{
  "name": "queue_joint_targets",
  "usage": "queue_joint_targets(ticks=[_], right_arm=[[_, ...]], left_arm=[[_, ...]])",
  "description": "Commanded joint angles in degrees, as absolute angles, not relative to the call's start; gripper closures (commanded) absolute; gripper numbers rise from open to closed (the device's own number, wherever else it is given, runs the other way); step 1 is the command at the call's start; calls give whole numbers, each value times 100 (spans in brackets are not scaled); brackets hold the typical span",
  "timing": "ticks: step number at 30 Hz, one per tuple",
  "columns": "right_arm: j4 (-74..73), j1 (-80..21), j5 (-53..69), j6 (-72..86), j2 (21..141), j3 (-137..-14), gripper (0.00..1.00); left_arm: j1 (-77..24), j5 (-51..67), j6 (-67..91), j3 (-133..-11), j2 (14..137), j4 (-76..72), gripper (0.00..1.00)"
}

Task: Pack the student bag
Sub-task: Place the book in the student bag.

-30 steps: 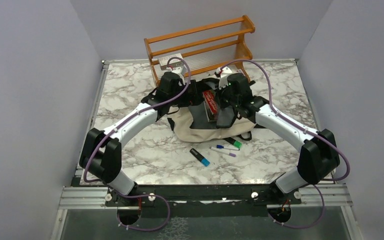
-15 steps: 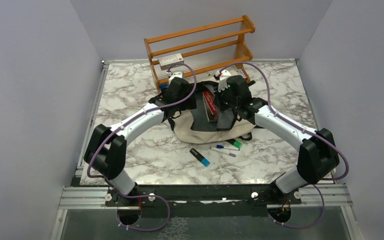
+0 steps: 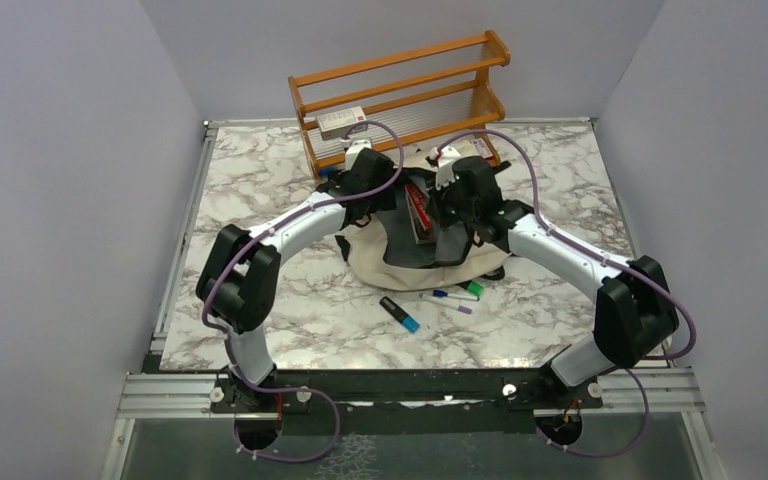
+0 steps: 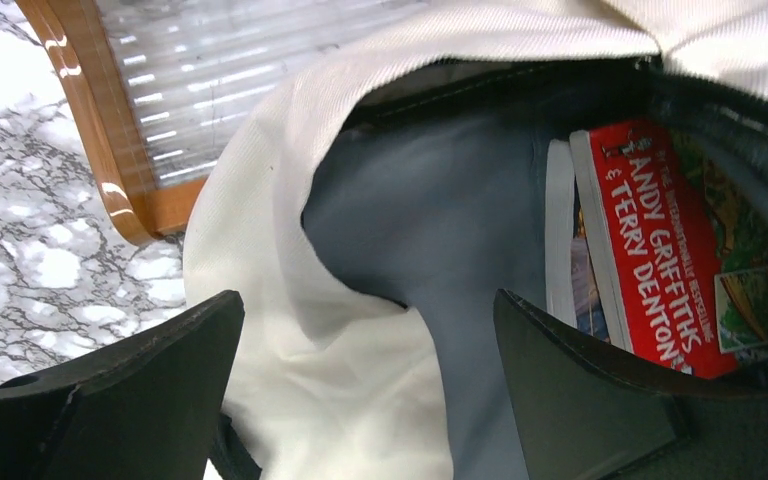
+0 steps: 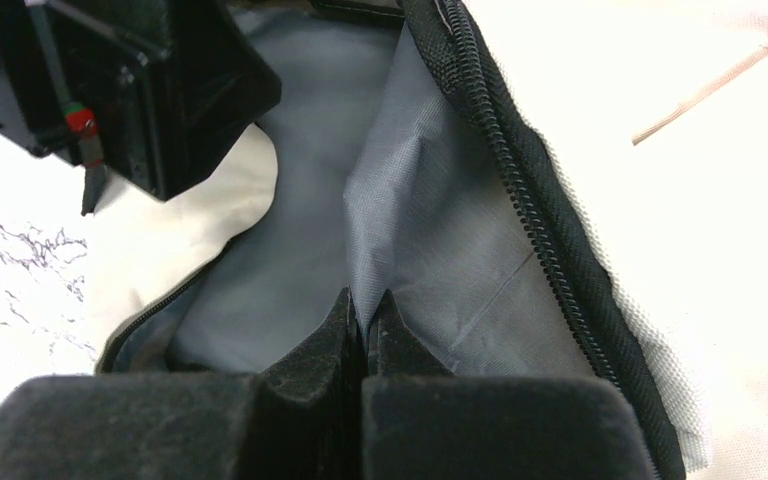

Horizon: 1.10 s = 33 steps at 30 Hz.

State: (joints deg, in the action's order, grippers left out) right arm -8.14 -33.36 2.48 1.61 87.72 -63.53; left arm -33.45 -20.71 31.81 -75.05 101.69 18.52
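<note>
Soft and limp, the student bag point(image 4: 260, 230) is best held at its rim; its lining point(image 5: 430, 230) is pinched in the right gripper point(image 5: 363, 312), the left gripper point(image 4: 365, 325) spread over it.

Wooden rack point(image 3: 400, 57) at far edge of marble counter point(image 3: 570, 170); small box point(image 3: 341, 121) on its shelf. Blue-capped marker point(image 3: 400, 314) and three pens point(image 3: 452, 296) lie near centre.
</note>
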Motion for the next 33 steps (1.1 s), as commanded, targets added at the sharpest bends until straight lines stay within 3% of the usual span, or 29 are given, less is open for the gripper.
queue_joint_targets(ticks=[1,7,21,25,33], right_arm=[[-582,-3384,376,114,8640,-6267,99],[-504,-3384,257,175,8531,-6154,99],[-407,-3384,264,309,8446,-6004,99],[-404,-3384,272,339,8420,-5990,99],[-488,-3384,151,246,8501,-6072,99]], left_arm=[[-3324,-2614,2998,-8049,10526,2179,5],[-3177,-2890,2814,-8139,10683,2655,8],[-3081,-2962,2193,-7802,10218,3228,34],[-2976,-2767,1997,-7813,10038,3272,52],[-2688,-2286,1891,-7928,9900,3287,100]])
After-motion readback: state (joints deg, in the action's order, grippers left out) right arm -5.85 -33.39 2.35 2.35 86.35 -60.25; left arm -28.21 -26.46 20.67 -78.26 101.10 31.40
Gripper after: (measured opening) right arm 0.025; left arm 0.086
